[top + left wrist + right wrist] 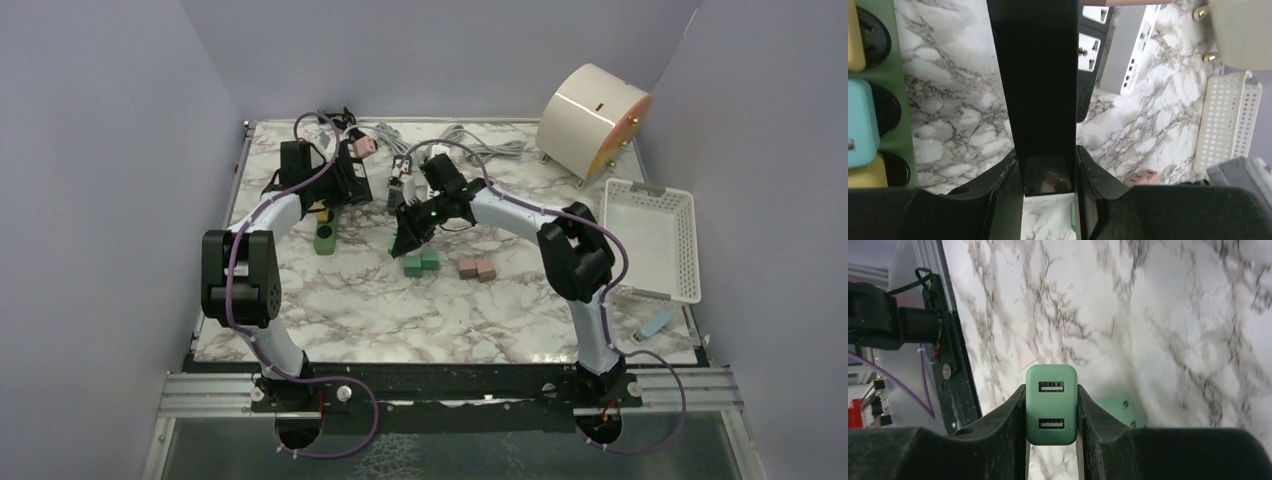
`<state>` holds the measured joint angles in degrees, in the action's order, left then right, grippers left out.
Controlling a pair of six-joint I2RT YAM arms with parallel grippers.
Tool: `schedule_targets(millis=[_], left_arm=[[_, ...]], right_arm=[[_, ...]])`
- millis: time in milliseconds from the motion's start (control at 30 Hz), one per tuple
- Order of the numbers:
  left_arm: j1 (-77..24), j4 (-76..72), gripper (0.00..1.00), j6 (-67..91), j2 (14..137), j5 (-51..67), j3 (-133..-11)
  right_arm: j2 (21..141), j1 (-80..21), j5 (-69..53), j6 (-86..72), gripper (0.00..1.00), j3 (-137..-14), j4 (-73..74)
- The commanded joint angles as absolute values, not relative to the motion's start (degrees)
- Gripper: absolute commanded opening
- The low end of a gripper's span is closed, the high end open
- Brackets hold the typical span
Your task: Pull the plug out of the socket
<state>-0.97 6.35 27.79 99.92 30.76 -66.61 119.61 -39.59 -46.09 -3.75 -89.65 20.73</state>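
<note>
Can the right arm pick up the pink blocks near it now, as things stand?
Probably not yet. The right gripper is shut on the green plug, so it has no room for more. The pink blocks themselves lie close by, uncovered.

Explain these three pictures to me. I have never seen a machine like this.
These are two robot arms bolted at the near edge of a marble table. The wide picture comes from a fixed camera above and behind them. The other two come from a camera on each wrist, looking along that arm's fingers. The left hand is closed on a long black power strip. The right hand grips a green USB plug, held over bare marble with no socket around it in that view. Also on the table are green blocks, pink blocks, a white basket, a beige drum and grey cables.
</note>
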Motion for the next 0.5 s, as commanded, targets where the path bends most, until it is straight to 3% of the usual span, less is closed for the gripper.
schedule_targets(millis=[0,467], left_arm=[[-0.55,3.29,0.00,25.56,94.05,32.61,-64.11],[0.48,3.26,0.00,24.93,93.16,32.97,-62.74]], right_arm=[[125.96,-42.11,-46.07,-0.41,0.07,-98.63,25.25],[129.94,-44.08,-41.68,0.83,0.21,-98.72,28.00]])
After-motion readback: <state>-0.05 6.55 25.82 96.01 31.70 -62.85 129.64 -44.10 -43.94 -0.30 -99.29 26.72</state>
